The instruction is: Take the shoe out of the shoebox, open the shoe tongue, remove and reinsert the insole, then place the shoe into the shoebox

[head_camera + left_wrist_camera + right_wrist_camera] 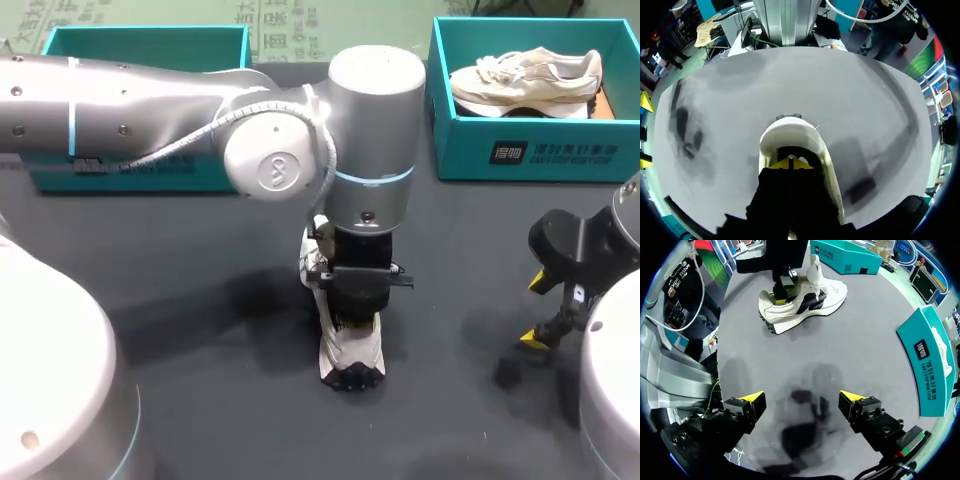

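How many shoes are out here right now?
2. One shoe lies mid-table with the left end effector inside it; the other shoe sits in the right shoebox. The left shoebox is partly hidden by the left arm.

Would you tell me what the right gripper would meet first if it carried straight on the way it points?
Most likely the bare table: the right gripper, jaws open, points down at the dark top, well short of the shoe ahead of it.
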Controlling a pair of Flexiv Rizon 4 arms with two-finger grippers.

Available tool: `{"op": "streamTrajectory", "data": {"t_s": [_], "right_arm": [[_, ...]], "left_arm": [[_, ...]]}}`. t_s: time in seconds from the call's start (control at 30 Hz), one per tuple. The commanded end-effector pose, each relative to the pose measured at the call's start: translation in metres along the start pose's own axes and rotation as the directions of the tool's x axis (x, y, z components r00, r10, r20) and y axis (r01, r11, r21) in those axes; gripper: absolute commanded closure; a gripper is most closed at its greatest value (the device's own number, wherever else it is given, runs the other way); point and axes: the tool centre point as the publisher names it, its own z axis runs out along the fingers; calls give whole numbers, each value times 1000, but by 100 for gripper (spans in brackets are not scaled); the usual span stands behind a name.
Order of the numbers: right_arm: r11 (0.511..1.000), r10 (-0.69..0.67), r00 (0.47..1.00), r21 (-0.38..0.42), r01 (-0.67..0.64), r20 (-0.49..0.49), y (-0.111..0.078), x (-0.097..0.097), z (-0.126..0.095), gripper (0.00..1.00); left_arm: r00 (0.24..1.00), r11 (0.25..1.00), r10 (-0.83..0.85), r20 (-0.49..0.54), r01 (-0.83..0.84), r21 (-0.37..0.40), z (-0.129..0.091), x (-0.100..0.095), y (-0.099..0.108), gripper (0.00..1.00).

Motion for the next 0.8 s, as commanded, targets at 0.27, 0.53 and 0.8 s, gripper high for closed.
{"op": "streamTrajectory", "data": {"t_s": [0.27, 0.53, 0.8], "right_arm": [[1000, 0, 1000, -1, 0, 4, -1, 2, -1, 0], [1000, 0, 1000, -1, 0, 4, -1, 2, -1, 0], [1000, 0, 1000, -1, 0, 4, -1, 2, -1, 0]], "left_arm": [[997, 981, -59, 46, 66, -182, -14, 11, -4, 100], [994, 968, -91, 58, 102, -227, -15, 14, 13, 100], [991, 955, -119, 54, 129, -269, -8, 10, 26, 100]]}}
